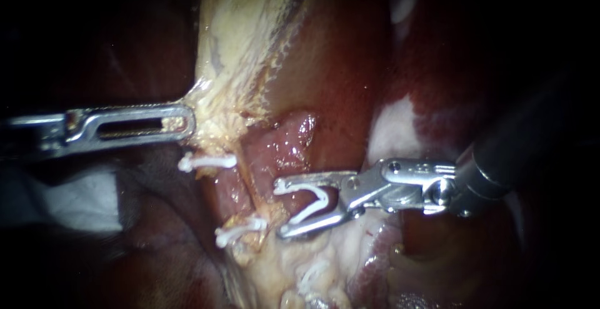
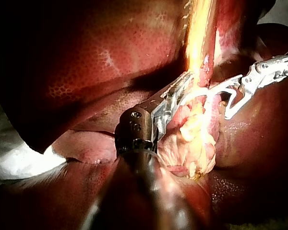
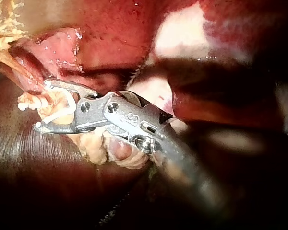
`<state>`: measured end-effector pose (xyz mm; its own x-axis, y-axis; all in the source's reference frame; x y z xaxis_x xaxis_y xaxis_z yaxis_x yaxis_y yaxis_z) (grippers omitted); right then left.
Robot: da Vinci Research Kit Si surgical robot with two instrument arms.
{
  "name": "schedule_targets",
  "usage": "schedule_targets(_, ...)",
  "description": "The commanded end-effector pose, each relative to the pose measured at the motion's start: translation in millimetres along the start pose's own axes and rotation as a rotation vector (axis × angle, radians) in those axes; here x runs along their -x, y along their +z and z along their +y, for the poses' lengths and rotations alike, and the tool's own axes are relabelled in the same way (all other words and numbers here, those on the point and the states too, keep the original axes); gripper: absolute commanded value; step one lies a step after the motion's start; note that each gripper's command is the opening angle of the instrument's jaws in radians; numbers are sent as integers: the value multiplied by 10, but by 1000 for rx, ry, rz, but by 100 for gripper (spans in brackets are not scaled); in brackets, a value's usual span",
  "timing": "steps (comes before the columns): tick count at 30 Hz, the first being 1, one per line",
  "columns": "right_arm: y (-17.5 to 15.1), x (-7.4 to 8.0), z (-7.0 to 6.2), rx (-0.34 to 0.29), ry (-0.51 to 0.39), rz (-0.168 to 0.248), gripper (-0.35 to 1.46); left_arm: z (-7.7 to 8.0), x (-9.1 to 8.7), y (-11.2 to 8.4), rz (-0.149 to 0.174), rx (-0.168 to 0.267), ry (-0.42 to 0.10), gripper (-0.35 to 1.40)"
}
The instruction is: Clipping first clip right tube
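Liver (image 1: 337, 52) backdrop — left end effector (image 1: 187, 123) pinching pale tissue (image 1: 237, 46), right end effector (image 1: 281, 210) pinching clip (image 1: 315, 199).

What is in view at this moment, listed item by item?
liver: one, dark red, fills the background.
pale tissue strip: one, yellowish, runs down the middle of the endoscope view.
pink tissue: one fold, beside the strip, ahead of the right instrument's jaws.
closed clips: two, white, across the tissue near the strip's lower end; a whitish shape lower down may be a third, I cannot tell.
loaded clip: one, white, open.
white cloth: one, under the left instrument.
left instrument: silver, jaws shut on the pale tissue strip.
right instrument: silver, jaws holding the loaded clip from both sides.
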<state>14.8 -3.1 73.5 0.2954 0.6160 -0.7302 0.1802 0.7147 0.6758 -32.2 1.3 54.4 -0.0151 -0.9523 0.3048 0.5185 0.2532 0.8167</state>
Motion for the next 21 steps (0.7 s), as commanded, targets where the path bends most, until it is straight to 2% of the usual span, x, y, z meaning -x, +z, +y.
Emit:
schedule_targets(1, 1, 1, 2, 2, 1, -1, 57, -1, 0, 0, -3, -1, 0, -35)
schedule_targets(10, 13, 0, 17, 19, 3, 5, 57, -10, -2, -3, -7, 1, 4, -35)
schedule_targets(21, 40, 7, 22, 1, -4, 5, 57, -12, -2, -3, -8, 2, 3, -35)
